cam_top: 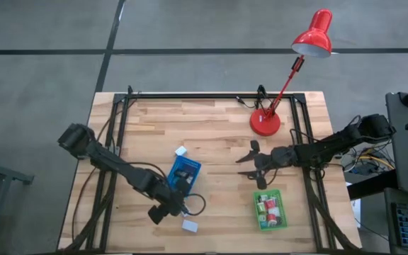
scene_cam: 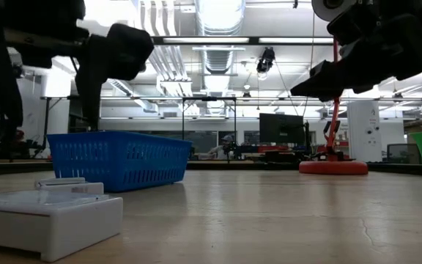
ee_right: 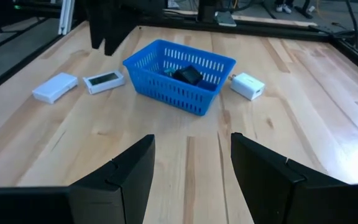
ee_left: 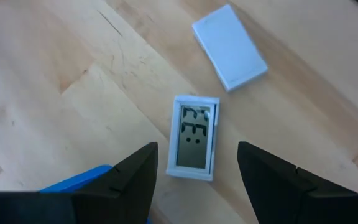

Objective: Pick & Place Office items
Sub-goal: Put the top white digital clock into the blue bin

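My left hand (ee_left: 194,177) hovers fingers apart over the white LCD unit (ee_left: 194,137), lower centre, lined up to grab; right hand (ee_right: 191,168), also apart, waits mid-counter.

The wooden tabletop (cam_top: 218,134) carries a blue basket (cam_top: 184,172), a green basket (cam_top: 270,209) and a red desk lamp (cam_top: 265,122). A white charger block (cam_top: 181,151) lies just beside the blue basket; a small white display unit (ee_left: 193,137) and a flat white box (ee_left: 229,46) lie near each other on the bare wood
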Action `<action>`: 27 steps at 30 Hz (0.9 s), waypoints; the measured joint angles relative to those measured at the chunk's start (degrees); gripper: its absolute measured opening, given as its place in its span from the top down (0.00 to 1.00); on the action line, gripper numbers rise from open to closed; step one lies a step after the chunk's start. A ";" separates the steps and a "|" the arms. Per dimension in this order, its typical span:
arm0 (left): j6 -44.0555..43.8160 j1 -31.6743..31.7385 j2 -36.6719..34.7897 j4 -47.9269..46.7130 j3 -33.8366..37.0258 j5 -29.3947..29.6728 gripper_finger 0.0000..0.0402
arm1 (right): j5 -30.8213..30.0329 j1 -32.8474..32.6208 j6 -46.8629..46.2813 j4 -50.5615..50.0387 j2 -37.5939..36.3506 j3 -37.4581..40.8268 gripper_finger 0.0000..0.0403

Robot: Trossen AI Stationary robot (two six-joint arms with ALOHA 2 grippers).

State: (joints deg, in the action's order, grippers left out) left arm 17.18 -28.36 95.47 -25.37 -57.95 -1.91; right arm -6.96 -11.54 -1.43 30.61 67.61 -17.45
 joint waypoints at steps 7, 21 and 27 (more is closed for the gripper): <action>1.49 0.00 1.67 1.44 0.02 0.17 0.44 | -0.03 -1.62 -0.18 -0.13 0.00 0.00 0.50; 2.23 -0.02 2.93 4.19 0.07 0.04 0.44 | -0.04 -2.22 -1.01 -0.41 -0.02 0.00 0.50; 3.15 -0.22 3.00 4.89 0.07 -2.61 0.44 | -0.04 -2.22 -1.41 -0.89 -0.02 0.00 0.50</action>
State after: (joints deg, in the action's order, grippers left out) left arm 20.33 -28.58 98.48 -20.48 -57.89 -4.52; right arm -7.01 -13.76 -2.84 29.72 67.59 -17.45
